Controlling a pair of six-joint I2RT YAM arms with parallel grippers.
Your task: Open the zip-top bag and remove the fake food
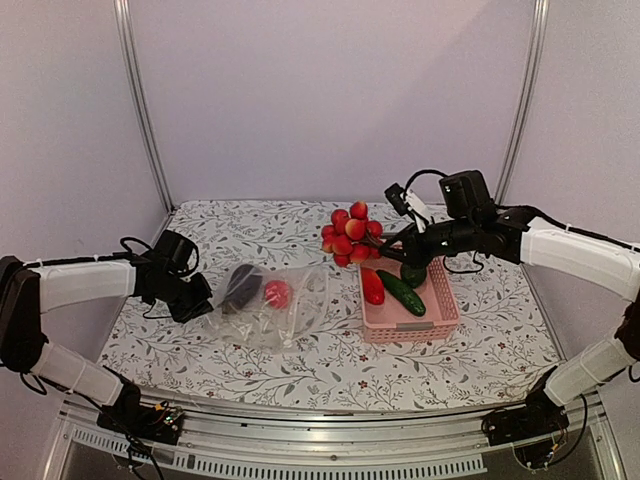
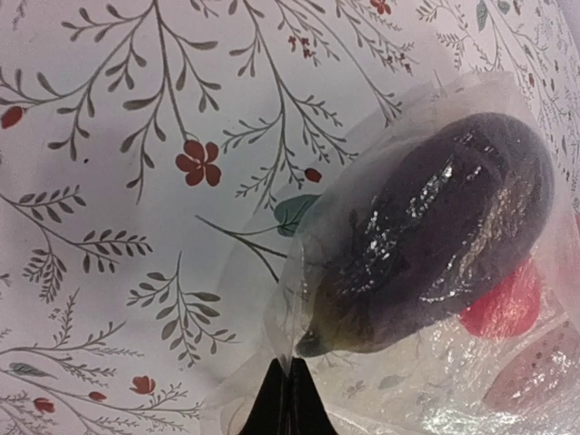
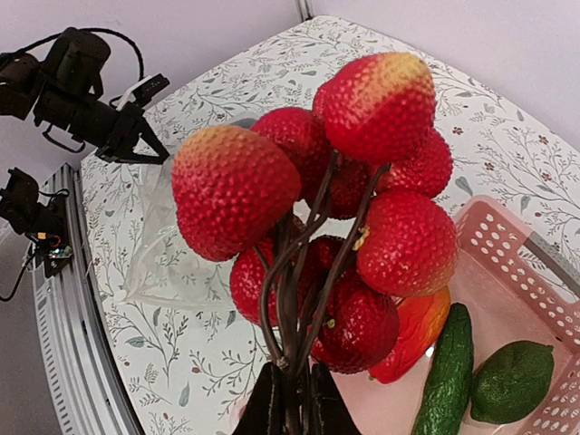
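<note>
Left jaws: closed on bag edge, likely anchoring it flat on table | Right jaws: gripping berry cluster by its stems, raised just beside basket, seemingly for drop-in | Bag: eggplant and red piece lay inside; cucumber in basket.

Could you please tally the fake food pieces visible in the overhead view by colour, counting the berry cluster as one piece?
Red: 3 (berry cluster, elongated red piece in the pink basket, round red piece in the zip-top bag)
Green: 2 (cucumber, round green fruit)
Dark purple: 1 (eggplant)
Total: 6
</note>
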